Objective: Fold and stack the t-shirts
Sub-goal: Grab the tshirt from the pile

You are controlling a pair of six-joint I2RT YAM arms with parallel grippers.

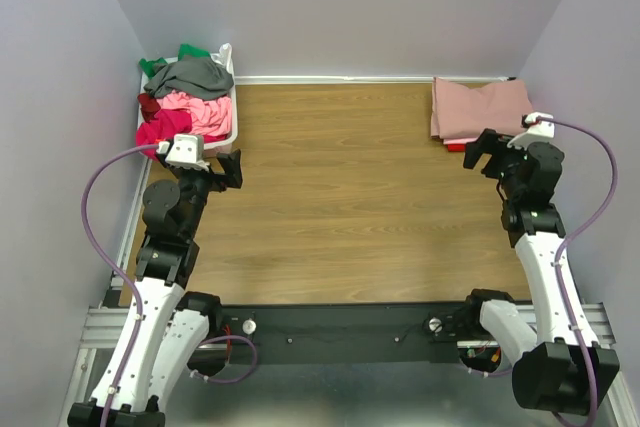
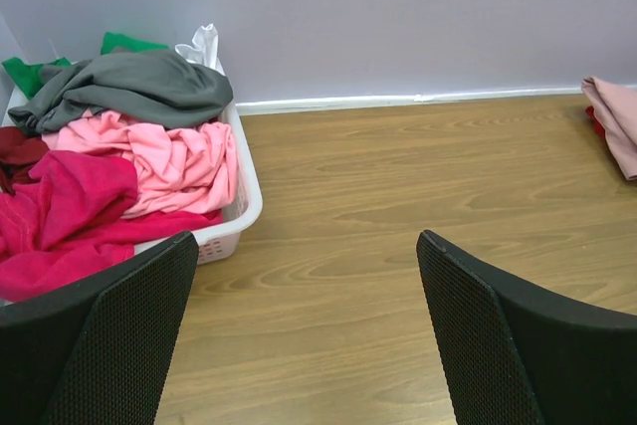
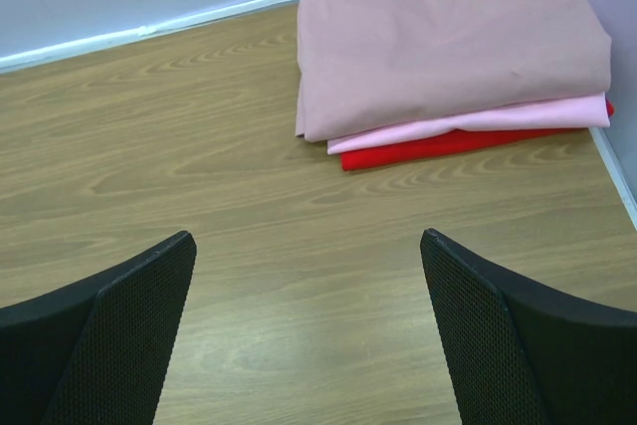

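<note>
Left pincer (image 1: 228,171) and right pincer (image 1: 474,154) gaping wide, holding nothing.
Left one just beside white basket (image 1: 233,117) heaped with crumpled t-shirts (image 1: 190,97); right one near folded stack (image 1: 480,107) in far right corner of worktop (image 1: 350,197). Pink middle shirt (image 3: 478,121) and red bottom shirt (image 3: 438,146) plain from right wrist and top external; maroon shirt (image 2: 15,146) mostly buried; stack cut off at left wrist frame edge.
</note>
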